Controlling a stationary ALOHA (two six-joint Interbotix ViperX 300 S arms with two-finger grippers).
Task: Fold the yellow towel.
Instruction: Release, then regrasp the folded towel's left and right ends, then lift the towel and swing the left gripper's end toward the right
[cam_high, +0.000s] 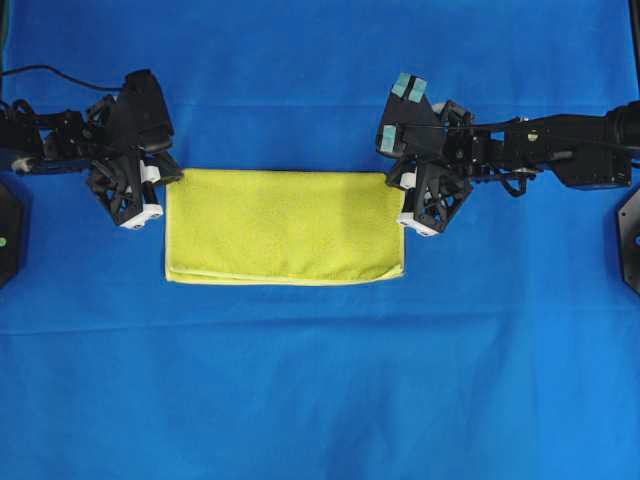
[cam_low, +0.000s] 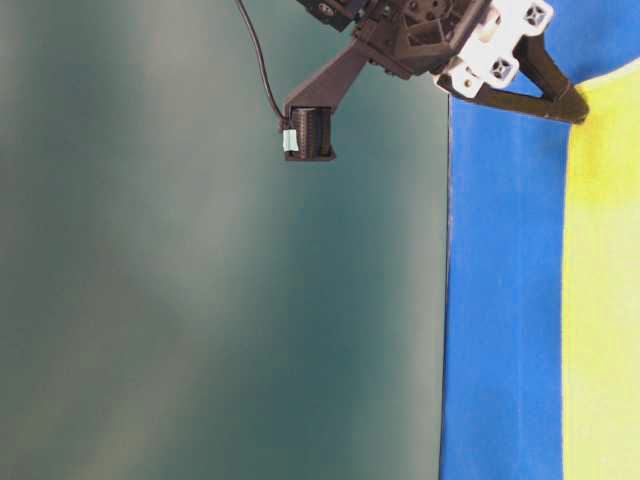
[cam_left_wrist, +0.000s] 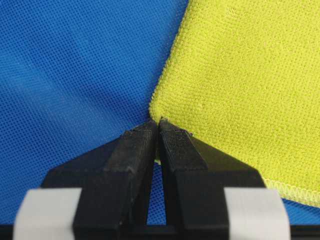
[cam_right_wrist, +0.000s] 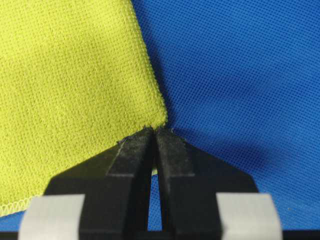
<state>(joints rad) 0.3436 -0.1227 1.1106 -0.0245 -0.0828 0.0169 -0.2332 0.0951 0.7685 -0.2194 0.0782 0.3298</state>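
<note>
The yellow towel (cam_high: 285, 225) lies flat on the blue cloth as a wide rectangle, doubled over, with its layered edges along the near side. My left gripper (cam_high: 172, 179) is shut on its far left corner. In the left wrist view the tips (cam_left_wrist: 159, 123) meet on the corner of the towel (cam_left_wrist: 240, 75), with a sliver of yellow between them. My right gripper (cam_high: 393, 181) is shut on the far right corner. Its tips (cam_right_wrist: 154, 131) pinch the towel (cam_right_wrist: 65, 85) there. The table-level view shows the right gripper (cam_low: 574, 107) at the towel's (cam_low: 600, 300) corner.
A blue cloth (cam_high: 320, 380) covers the whole table. Black mounts sit at the left edge (cam_high: 8, 235) and the right edge (cam_high: 630, 235). A cable (cam_high: 50, 72) trails behind the left arm.
</note>
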